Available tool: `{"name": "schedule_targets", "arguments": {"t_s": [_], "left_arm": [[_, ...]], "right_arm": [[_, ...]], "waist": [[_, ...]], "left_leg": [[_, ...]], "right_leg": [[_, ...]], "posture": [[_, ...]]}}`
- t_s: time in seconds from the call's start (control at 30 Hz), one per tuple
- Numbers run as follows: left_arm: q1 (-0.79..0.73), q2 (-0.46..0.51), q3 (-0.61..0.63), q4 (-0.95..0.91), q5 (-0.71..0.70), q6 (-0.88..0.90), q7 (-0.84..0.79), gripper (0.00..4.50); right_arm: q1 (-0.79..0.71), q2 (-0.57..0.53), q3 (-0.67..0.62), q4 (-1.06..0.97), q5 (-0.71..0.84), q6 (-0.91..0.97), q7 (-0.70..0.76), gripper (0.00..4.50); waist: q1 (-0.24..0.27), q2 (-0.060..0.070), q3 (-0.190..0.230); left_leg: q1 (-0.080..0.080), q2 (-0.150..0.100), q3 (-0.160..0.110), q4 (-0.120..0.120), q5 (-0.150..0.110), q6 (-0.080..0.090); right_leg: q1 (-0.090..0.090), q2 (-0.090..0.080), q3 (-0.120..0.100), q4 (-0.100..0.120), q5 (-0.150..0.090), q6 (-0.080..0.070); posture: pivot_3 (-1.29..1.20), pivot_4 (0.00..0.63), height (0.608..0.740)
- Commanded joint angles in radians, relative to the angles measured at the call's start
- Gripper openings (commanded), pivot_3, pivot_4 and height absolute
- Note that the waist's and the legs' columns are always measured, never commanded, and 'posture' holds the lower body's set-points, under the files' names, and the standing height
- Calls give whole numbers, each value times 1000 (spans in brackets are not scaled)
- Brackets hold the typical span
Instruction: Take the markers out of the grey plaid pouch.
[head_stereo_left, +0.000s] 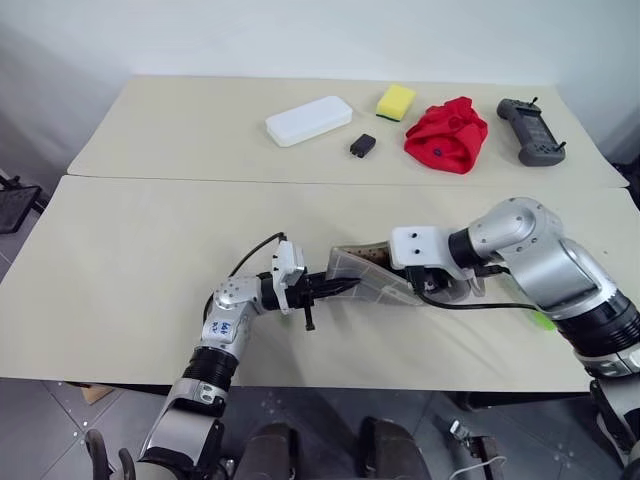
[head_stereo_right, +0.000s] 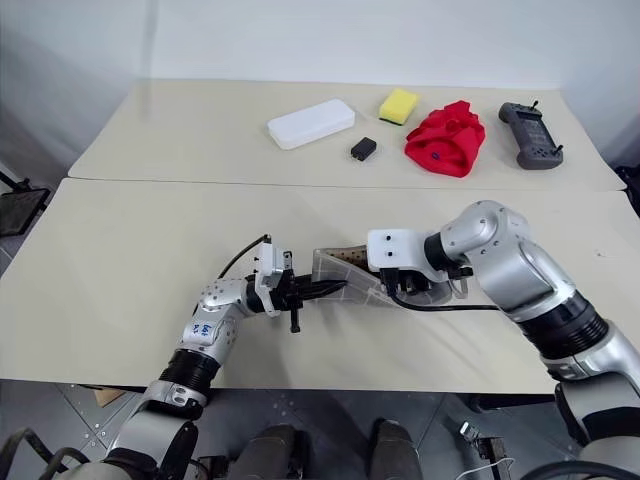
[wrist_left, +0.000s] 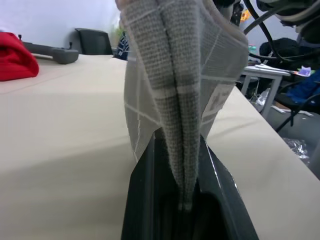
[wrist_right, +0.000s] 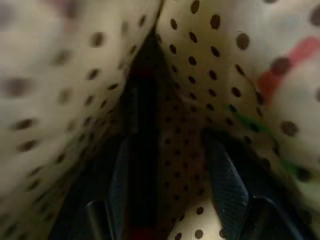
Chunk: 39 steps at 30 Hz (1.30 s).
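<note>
On a beige bench (head_stereo_left: 130, 290), the left fingers (head_stereo_left: 335, 288) pinch the pouch (head_stereo_left: 365, 272) shut-tight at its edge; the right fingers (wrist_right: 170, 175), parted inside beside them, straddle a marker (wrist_right: 142, 150). A snagged lining could drag the pouch free.

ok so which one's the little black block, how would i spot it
Look at the far table, along its back row of things. The small black block lies between the white case and the red cloth, just in front of the yellow sponge. It is the smallest and only all-black thing there.
</note>
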<state>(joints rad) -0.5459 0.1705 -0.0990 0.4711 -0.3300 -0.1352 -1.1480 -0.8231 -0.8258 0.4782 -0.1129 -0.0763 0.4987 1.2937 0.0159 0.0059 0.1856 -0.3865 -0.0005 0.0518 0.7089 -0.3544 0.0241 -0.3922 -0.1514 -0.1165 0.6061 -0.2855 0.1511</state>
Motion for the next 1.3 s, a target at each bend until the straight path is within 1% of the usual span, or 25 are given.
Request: {"name": "schedule_targets", "arguments": {"t_s": [0.03, 0.2, 0.27, 0.33, 0.47, 0.53, 0.67, 0.77, 0.87, 0.9, 1.07, 1.2, 1.3], "left_arm": [[12, 3, -2, -10, 7, -4, 1, 0], [13, 1, -2, -10, 9, -6, 3, 0], [12, 0, 0, -10, 8, -8, 6, 0], [13, -1, 3, -10, 8, -11, 10, 0], [18, -3, 3, -16, 6, -13, 14, 0], [22, -2, 2, -20, 6, -13, 14, 0], [29, 3, 3, -26, 6, -12, 11, 0], [33, 7, 2, -37, 4, -10, 7, 0], [47, 12, -1, -62, 2, -10, 1, 0], [55, 16, -2, -74, 3, -12, 0, 0], [87, 30, 1, -113, 11, -29, 8, 0], [101, 31, 6, -129, 20, -62, 30, 0], [115, 36, 9, -138, 30, -98, 49, 0]], "right_arm": [[9, 12, 37, -1, -45, -16, 6, 2328], [27, 3, 62, -37, -47, 30, 74, 2328], [46, -13, 67, -84, -35, 67, 111, 2328], [62, -33, 93, -97, -74, 57, 122, 2328], [68, 30, 104, -10, -144, 43, 20, 2328], [71, 46, 103, 2, -157, 44, 11, 2328], [83, 57, 109, 20, -179, 45, 10, 2328], [91, 62, 98, 23, -184, 32, 2, 1708], [96, 74, 66, 12, -165, 17, -13, 801], [95, 80, 43, 3, -150, 11, -24, 594], [96, 82, -64, -23, -82, -48, -45, 589], [126, 65, -144, -29, 4, -122, -25, 589], [178, 60, -245, 16, 121, -272, 8, 589]], "waist": [[-2, 0, 0], [-6, 0, 0], [-8, 0, 0], [-8, 0, 0], [-13, -2, -1], [-16, -2, -2], [-17, -7, -7], [-18, -9, -9], [-19, -9, -9], [-19, -9, -9], [-19, -9, -9], [-18, -9, -9], [-13, -10, -9]], "left_leg": [[0, 0, 0, 0, 0, 0], [0, 0, 0, 0, 0, 0], [0, 0, 0, 0, 0, 0], [0, 0, -1, 0, 0, 0], [0, 0, -1, 0, 0, 0], [1, 0, -1, 0, 0, 0], [2, 0, -2, 0, 0, 0], [3, 1, -5, 0, 0, 0], [5, 1, -8, 0, 0, -1], [5, 1, -8, 0, 0, -1], [5, 1, -7, 0, 0, -1], [4, 1, -7, -1, 0, -1], [3, 0, -7, -1, 0, -1]], "right_leg": [[0, 0, 0, 0, 0, 0], [0, 0, 0, 0, 0, 0], [0, 0, 0, 0, 0, 0], [0, 0, 0, 0, 0, 0], [0, 0, 0, 0, 0, 0], [1, 0, 0, 0, 0, 0], [1, 0, 0, 1, 0, 0], [3, 0, 0, 1, 0, 0], [4, 0, 1, 1, 0, -1], [4, 0, 2, 1, 0, -1], [3, 0, 2, 1, 0, -1], [2, 0, 3, 0, 0, -1], [1, 0, 2, 0, 0, -1]], "posture": [[0, 150, 740], [0, 150, 740], [0, 150, 740], [0, 150, 740], [0, 150, 740], [0, 150, 740], [0, 150, 740], [0, 150, 740], [0, 150, 740], [0, 150, 740], [0, 150, 740], [0, 150, 740], [0, 150, 740]]}}
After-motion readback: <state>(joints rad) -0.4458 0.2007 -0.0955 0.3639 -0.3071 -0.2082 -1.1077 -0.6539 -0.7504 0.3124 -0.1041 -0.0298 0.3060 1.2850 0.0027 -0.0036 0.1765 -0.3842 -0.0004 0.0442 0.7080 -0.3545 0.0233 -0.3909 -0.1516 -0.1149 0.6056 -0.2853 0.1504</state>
